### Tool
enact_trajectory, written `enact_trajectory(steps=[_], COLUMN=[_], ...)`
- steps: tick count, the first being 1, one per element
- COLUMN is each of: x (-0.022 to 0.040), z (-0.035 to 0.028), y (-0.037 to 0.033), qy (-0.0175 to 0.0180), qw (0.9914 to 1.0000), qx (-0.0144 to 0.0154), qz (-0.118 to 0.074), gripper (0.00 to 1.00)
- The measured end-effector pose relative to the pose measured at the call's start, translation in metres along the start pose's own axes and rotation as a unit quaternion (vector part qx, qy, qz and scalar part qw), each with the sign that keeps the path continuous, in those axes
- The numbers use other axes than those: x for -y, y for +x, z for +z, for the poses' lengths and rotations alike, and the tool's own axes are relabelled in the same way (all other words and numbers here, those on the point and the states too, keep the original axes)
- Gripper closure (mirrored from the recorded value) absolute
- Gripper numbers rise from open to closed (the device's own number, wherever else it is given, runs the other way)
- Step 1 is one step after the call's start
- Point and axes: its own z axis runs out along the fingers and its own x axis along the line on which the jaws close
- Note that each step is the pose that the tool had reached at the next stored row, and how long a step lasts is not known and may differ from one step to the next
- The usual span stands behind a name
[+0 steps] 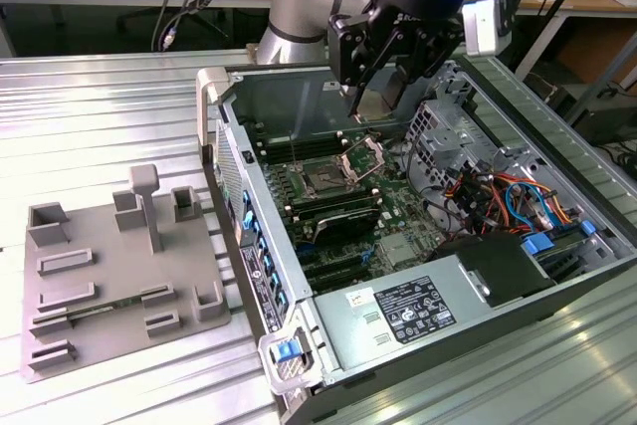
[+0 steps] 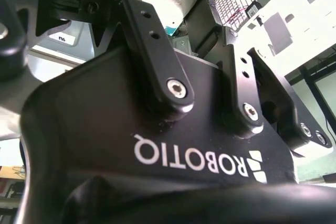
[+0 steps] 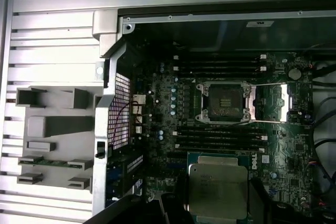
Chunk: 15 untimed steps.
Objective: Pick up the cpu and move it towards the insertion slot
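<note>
Above the open computer case (image 1: 418,276), the tool (image 1: 381,97) hangs over the motherboard (image 1: 338,201) with its fingers (image 1: 350,57) pinching the cpu (image 1: 379,92), which is held clear of the board. In the first wrist view the cpu (image 3: 217,190) appears as a flat silvery square with a darker rim, seated between the two dark fingers (image 3: 262,203). The insertion slot (image 3: 223,100) lies on the motherboard (image 3: 163,129) apart from the cpu, between two banks of long black memory slots (image 3: 220,64); its dark centre is exposed and its hinged metal retention plate (image 3: 269,103) is folded open beside the frame. In the exterior view the insertion slot (image 1: 323,181) sits below the tool, with the raised plate (image 1: 360,159) next to it. Beside the case, on the ribbed metal counter (image 1: 100,106), rests a grey plastic fixture (image 1: 119,276) carrying several upright blocks. The second wrist view shows the black tool body (image 2: 157,145) close up.
</note>
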Motion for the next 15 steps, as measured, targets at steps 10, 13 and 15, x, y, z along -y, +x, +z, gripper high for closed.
enact_trajectory(steps=[10, 13, 15], x=[0.0004, 0.0005, 0.0005], z=[0.0015, 0.0020, 0.0022], y=[-0.0111, -0.0139, -0.0158], qy=[0.0001, 0.0001, 0.0000], qw=[1.00000, 1.00000, 1.00000], qx=[0.0000, 0.0000, 0.0000], qz=[0.000, 0.000, 0.000], gripper=[0.45, 0.45, 0.45])
